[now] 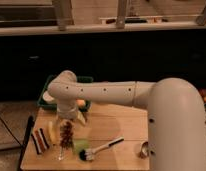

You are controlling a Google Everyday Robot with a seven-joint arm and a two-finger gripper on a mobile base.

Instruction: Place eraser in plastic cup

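The arm reaches left across the wooden counter, with its end effector pointing down near the left side. It is open; I cannot tell what, if anything, it holds. The eraser (striped side showing) lies just left of it; the plastic cup sits just right, beside the dish brush.

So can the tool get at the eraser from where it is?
Probably yes: the eraser lies uncovered on the table, just left of the tool, with only a yellow item between them.
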